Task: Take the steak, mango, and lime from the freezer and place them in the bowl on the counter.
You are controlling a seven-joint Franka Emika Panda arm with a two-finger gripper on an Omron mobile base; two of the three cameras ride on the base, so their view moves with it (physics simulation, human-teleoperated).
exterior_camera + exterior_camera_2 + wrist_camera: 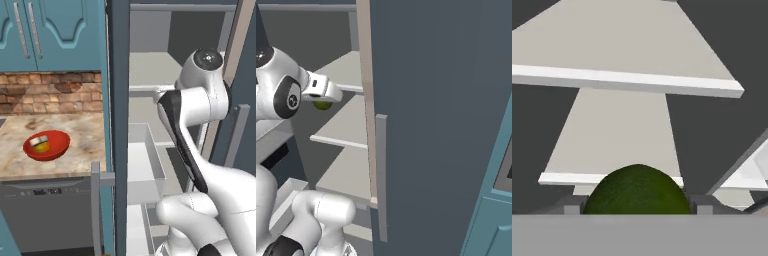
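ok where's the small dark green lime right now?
The small dark green round lime sits between the gripper fingers inside the dark slate-blue freezer, lifted off its light grey shelves.

A red brick wall (pixel 50 92) runs behind the worktop, and teal wall cupboards (pixel 50 32) with long metal handles hang directly above the brick. Below the brick wall's level, under the worktop, sits a dark grey dishwasher (pixel 47 212) with a strip of controls along its top. Further teal cabinet fronts (pixel 496 200) stand at the far right. The lighting is flat and even.
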